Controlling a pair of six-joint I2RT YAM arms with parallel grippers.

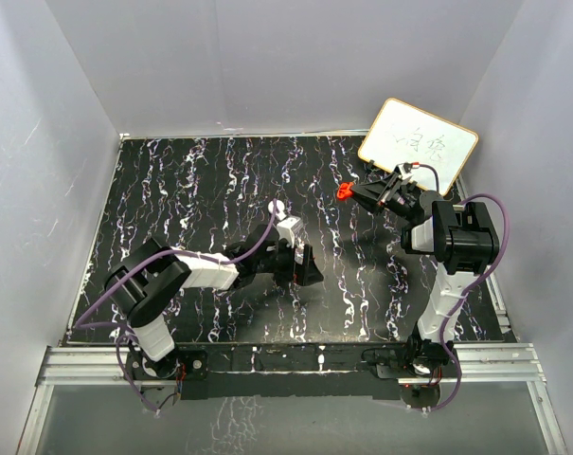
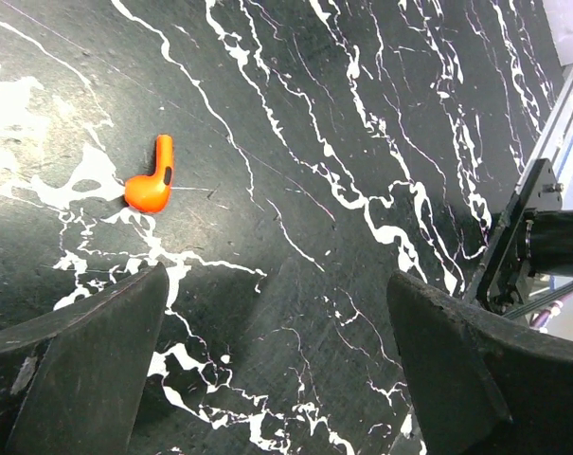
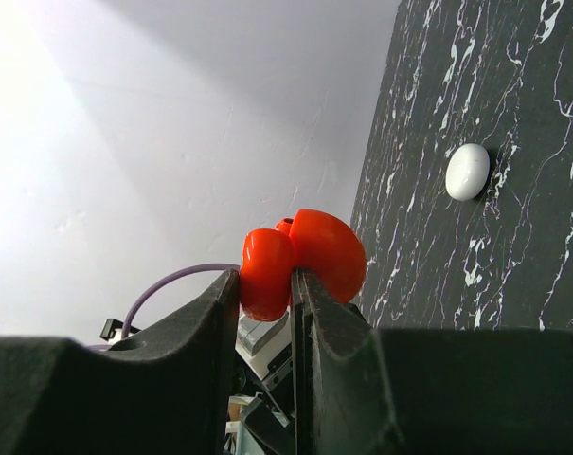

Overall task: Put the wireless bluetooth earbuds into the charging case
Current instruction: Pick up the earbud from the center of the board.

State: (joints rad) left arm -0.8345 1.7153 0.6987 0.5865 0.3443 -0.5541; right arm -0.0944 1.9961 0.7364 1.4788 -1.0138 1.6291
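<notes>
One of the earbuds [image 2: 152, 180], a small orange-red piece with a short stem, lies on the black marbled table [image 2: 362, 114], ahead and to the left of my left gripper [image 2: 277, 284]. That gripper [image 1: 300, 265] hovers low over the table's middle, open and empty. My right gripper [image 3: 267, 280] is shut on the charging case [image 3: 265, 261], a glossy red case hinged open. One half sits between the fingers, and the other half bulges past the right finger. In the top view the charging case [image 1: 344, 191] is held at the back right by the right gripper [image 1: 359, 193].
A white rounded object [image 1: 277, 207] lies on the table just beyond the left gripper, and the right wrist view shows the same white object [image 3: 468, 172]. A small whiteboard [image 1: 419, 142] leans in the back right corner. White walls enclose the table on three sides.
</notes>
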